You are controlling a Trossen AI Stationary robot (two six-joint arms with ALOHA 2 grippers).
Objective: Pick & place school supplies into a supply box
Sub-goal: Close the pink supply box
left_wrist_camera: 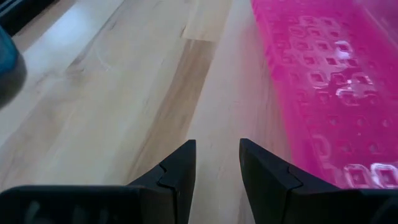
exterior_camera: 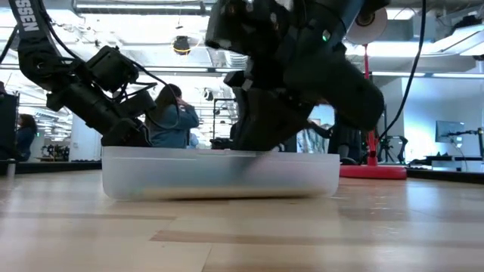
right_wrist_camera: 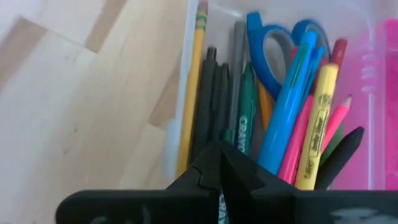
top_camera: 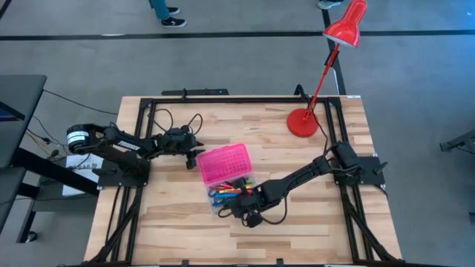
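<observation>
- Pale planked wooden counter (top_camera: 178,215) carries a clear plastic supply box (top_camera: 223,206) with a perforated bright pink lid (top_camera: 224,164) swung open.
- Thin pens, pencils, markers (right_wrist_camera: 292,118) and blue-handled scissors (right_wrist_camera: 273,53) lie inside the box.
- Right tool (right_wrist_camera: 221,171), closed and empty, hangs over them.
- Left tool (left_wrist_camera: 216,168), fingers parted, sits beside the lid.

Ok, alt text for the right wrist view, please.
The right gripper, fingers shut, hangs over the clear supply box packed with pens, a yellow pencil, a yellow highlighter and blue-handled scissors; its pink lid lies alongside.
</observation>
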